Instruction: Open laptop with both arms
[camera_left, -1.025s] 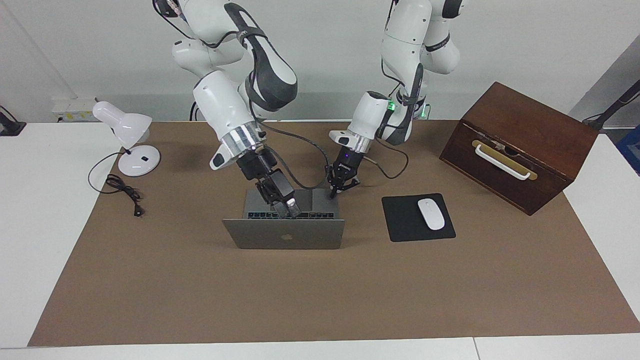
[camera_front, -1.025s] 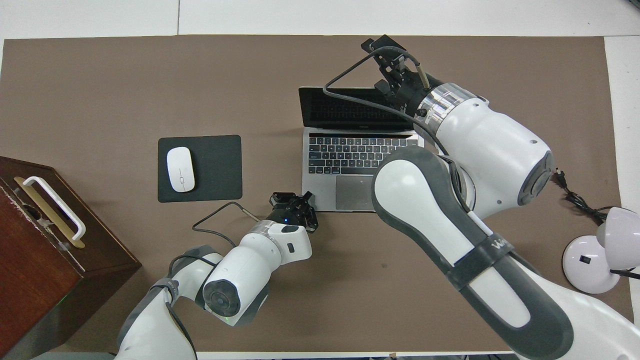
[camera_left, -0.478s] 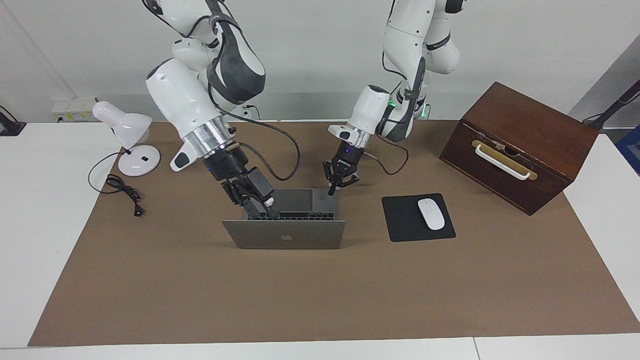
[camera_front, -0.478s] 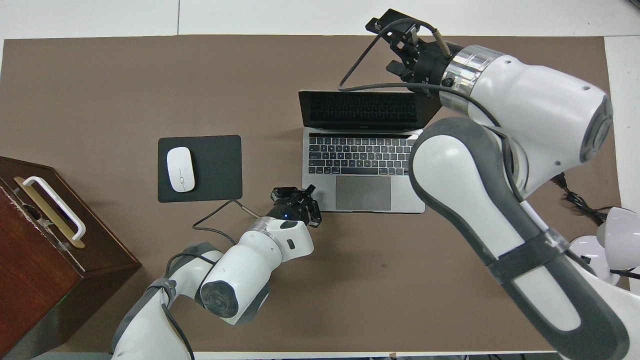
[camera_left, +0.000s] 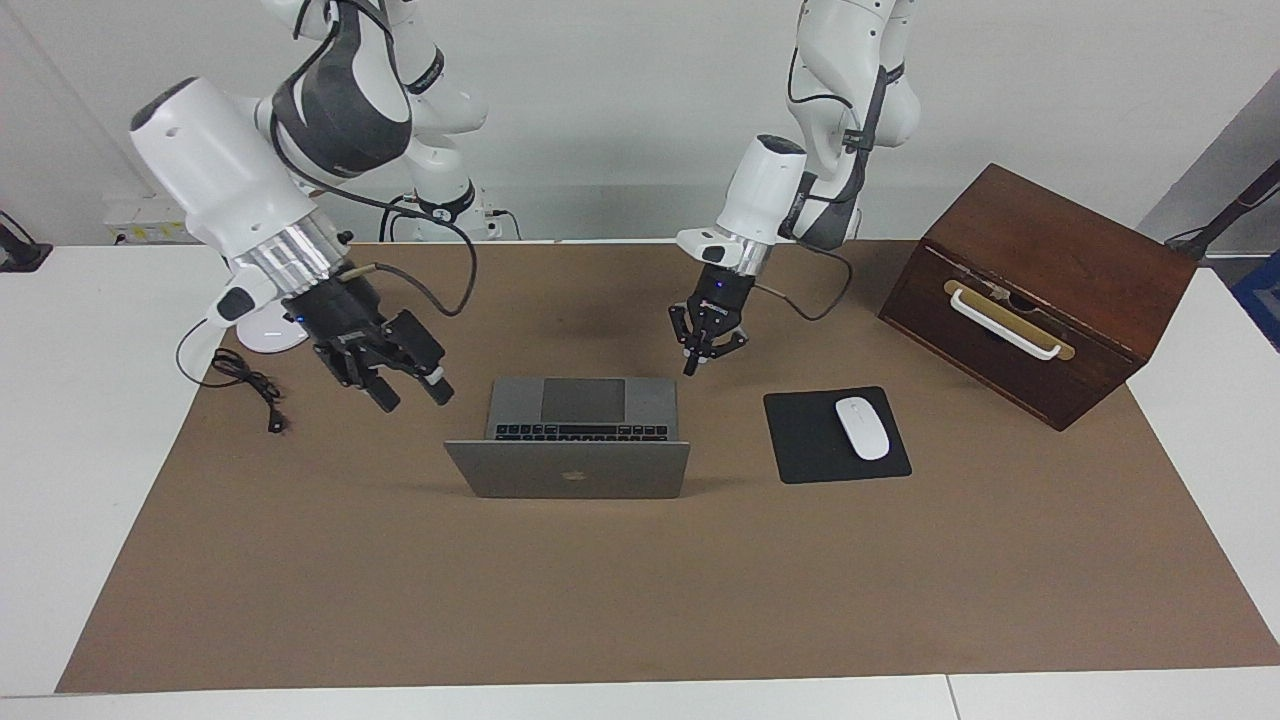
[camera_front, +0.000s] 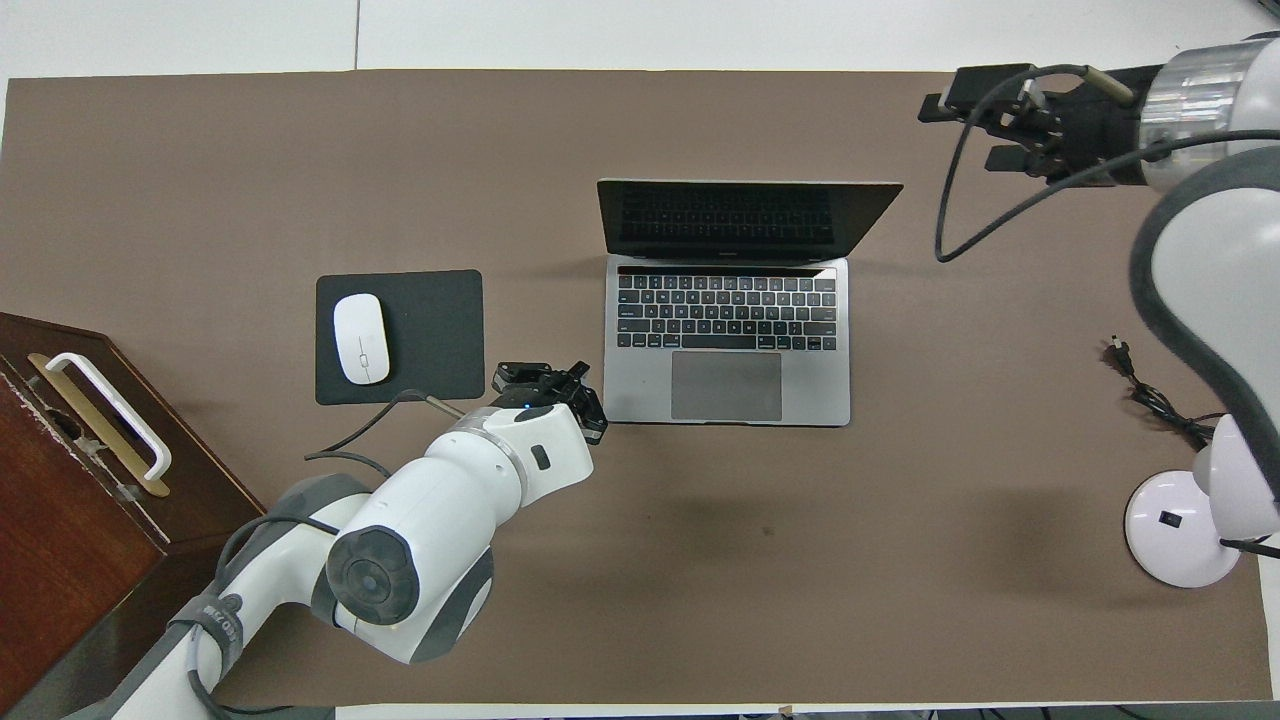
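The silver-grey laptop stands open in the middle of the brown mat, its lid upright with the apple logo turned away from the robots. Its black keyboard and trackpad show in the overhead view. My right gripper is open and empty, raised over the mat beside the laptop toward the right arm's end; it also shows in the overhead view. My left gripper is shut and empty, in the air just off the laptop's base corner toward the mouse pad; it also shows in the overhead view. Neither gripper touches the laptop.
A black mouse pad with a white mouse lies beside the laptop toward the left arm's end. A brown wooden box with a white handle stands at that end. A white desk lamp and its cord are at the right arm's end.
My right gripper has left the laptop's lid and swung out toward the right arm's end. My left gripper has lifted off the base corner toward the mouse pad. The lid stays open.
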